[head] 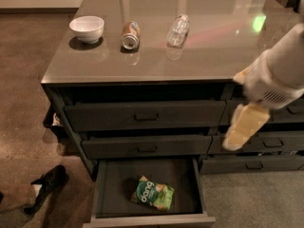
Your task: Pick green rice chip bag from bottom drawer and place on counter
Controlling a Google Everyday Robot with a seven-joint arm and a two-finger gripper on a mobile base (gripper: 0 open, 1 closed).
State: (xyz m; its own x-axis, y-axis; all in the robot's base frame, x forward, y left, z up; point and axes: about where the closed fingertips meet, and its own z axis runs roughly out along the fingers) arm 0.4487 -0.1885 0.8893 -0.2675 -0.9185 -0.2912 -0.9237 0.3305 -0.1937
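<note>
Camera view: gripper (244, 127) is hanging up-right of the open drawer (114, 186), its grip state unclear; bag (153, 193) is lying down-left of it on the drawer floor, long axis slanting left-right.

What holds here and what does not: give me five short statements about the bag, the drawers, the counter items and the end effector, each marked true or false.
1. The green rice chip bag lies inside the open bottom drawer. True.
2. The end effector grips the bag. False: it hangs at the right of the picture, before the cabinet's right-hand drawers, well apart from the bag.
3. A white bowl, a crushed can and a clear plastic bottle rest on the counter. True.
4. The middle drawer is pulled out as far as the bottom one. False: it is pushed in.
5. The bowl stands between can and bottle. False: the can is in the middle.
</note>
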